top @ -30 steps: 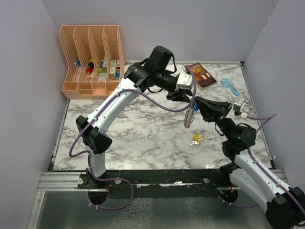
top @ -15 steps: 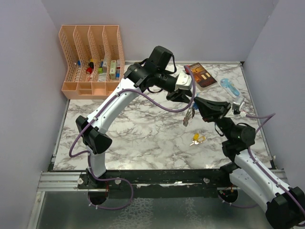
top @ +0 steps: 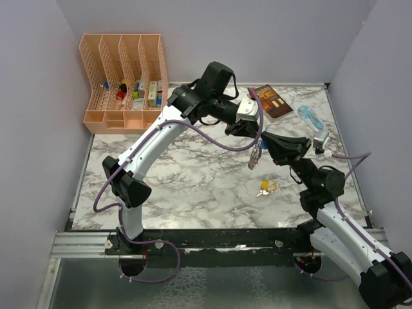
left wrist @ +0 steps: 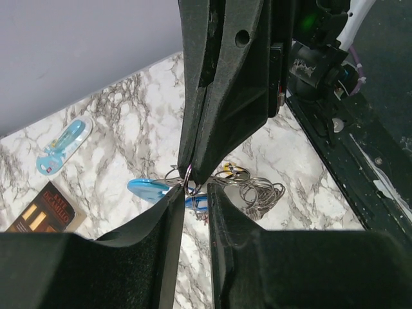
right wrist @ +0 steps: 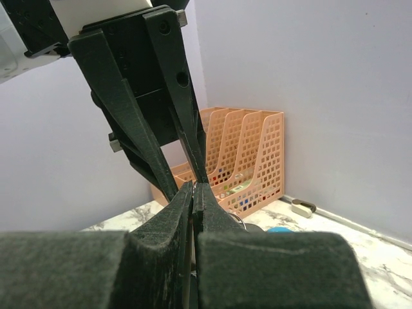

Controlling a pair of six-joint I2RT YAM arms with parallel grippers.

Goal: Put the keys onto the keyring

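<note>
Keyring point(top: 256, 154) hangs in mid-air above the marble table point(top: 193, 187), dangling just below the two gripper tips, which meet nose to nose. Right gripper point(right wrist: 193, 188) is clamped tight, fingers pressed together w/ no gap. In the left wrist view the thin ring sits right at its tip, so it's pinching the keyring by the ring. Left gripper point(left wrist: 194, 191) comes in from the opp. side, its fingers a narrow slit apart, one on each side of the ring & the right gripper's tip. Can't tell whether they actually press on anything. Just past the left gripper's tips: light-blue curved piece point(left wrist: 149, 188) to one side, grey metal pieces point(left wrist: 254, 192) bunched to the other. On the table below both grippers, a bit nearer the arm bases, lies a small yellow-headed key point(top: 266, 188), as far as I can make out. Beyond the grippers, a book point(top: 273, 102). Well off behind the left gripper, an orange file rack point(top: 125, 77).
</note>
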